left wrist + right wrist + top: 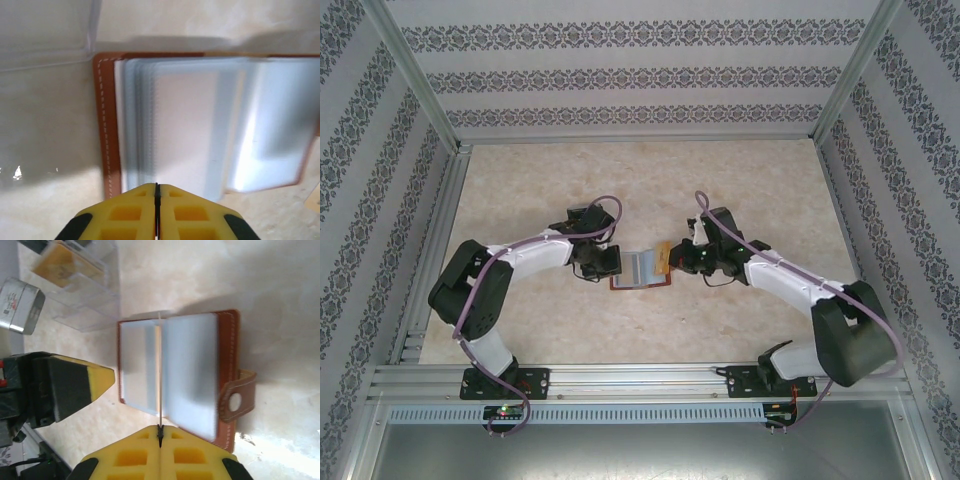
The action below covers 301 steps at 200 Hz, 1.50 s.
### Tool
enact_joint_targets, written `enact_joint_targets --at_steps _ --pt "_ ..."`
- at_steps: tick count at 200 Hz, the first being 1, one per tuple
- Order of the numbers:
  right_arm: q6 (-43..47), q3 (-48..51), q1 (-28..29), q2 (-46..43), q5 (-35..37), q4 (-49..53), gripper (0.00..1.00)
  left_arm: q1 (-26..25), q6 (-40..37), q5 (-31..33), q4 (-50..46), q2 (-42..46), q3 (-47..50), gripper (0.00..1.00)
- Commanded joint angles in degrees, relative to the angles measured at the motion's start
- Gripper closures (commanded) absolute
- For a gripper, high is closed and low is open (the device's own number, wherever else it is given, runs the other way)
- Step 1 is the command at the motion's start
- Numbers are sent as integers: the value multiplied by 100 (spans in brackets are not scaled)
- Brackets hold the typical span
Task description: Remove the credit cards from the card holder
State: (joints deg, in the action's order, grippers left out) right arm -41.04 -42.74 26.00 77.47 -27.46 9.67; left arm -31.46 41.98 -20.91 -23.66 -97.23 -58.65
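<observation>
where the holder is: card holder lies spread open on the table, right between the two claws, snap tab sticking out on the side away from the left arm

cards: credit cards look like the orange-gold rectangles, at least two out already as far as I can see

right claw: right gripper is clenched on an orange-gold card, already out and above the holder. It's edge-on in the wrist view

left claw: left gripper is clamped closed with nothing in it, tips at the near edge of the sleeves on the stitched side. Can't tell if it's actually pressing down

step, my guess: carrying the freed card to the clear box

how to do it well: for any next card, plant the left tips on the leather cover, not on the sleeves, so the holder stays flat. Then pull the right along the line of the pocket rather than yanking upward

watch out: if the right grabs a sleeve and not a card, the whole wallet comes up with it

clutter: clear box and a small tin sit nearby behind the left claw, so take care not to knock them
</observation>
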Motion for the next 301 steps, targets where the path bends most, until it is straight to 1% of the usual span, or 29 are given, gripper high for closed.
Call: enact_joint_targets --at_steps 1,10,23,27,34,51,57,81,97,127,137,153,166,182,195,212,242,263,301 --pt "516 -590 -17 -299 137 708 100 43 -127 293 -535 625 -461 77" --pt "646 -787 4 -320 189 883 100 63 -121 439 -696 807 -566 66" --pt "925 -1152 68 -300 336 1204 100 113 -95 731 -933 1092 -679 52" --pt "1032 -1278 105 -280 396 1303 100 133 -70 832 -1004 1205 -697 41" --pt "1228 -1510 180 -223 515 1466 100 176 -1 1033 -1125 1395 -708 29" --pt "1700 -2053 383 40 757 1791 100 316 186 1554 -1440 1881 -669 6" --pt "1853 -2250 458 166 850 1862 100 368 275 1779 -1586 2068 -650 0" --pt "2444 -2917 782 703 1109 1973 100 592 602 2695 -2180 2843 -517 0" --pt "3056 -3376 1024 1097 1284 1986 100 666 743 3248 -2460 3432 -349 0" --pt "4384 -4274 1431 1931 1466 2148 100 752 852 3765 -2807 4440 10 0" --pt "4654 -4615 1502 2220 1524 2266 100 771 897 3896 -2932 4715 87 0" --pt "4985 -5041 1568 2600 1530 2343 100 781 941 4058 -3117 5062 193 0" --pt "5466 -5254 1663 2833 1617 2361 100 791 996 4222 -3299 5318 240 0" --pt "6340 -5470 1870 3103 1940 2401 100 791 1023 4366 -3469 5572 259 0" --pt "6868 -5620 1980 3306 2179 2439 100 791 1090 4502 -3634 5762 250 0" --pt "7420 -5837 2078 3584 2490 2495 100 791 1119 4648 -3770 5978 255 0" --pt "8317 -6104 2205 3994 2951 2513 100 791 1128 4720 -3926 6223 269 0" --pt "8706 -6240 2259 4215 3142 2502 100 791 1137 4738 -4055 6243 250 0" --pt "9007 -6295 2269 4427 3307 2435 100 790 1155 4739 -4155 6268 246 0"
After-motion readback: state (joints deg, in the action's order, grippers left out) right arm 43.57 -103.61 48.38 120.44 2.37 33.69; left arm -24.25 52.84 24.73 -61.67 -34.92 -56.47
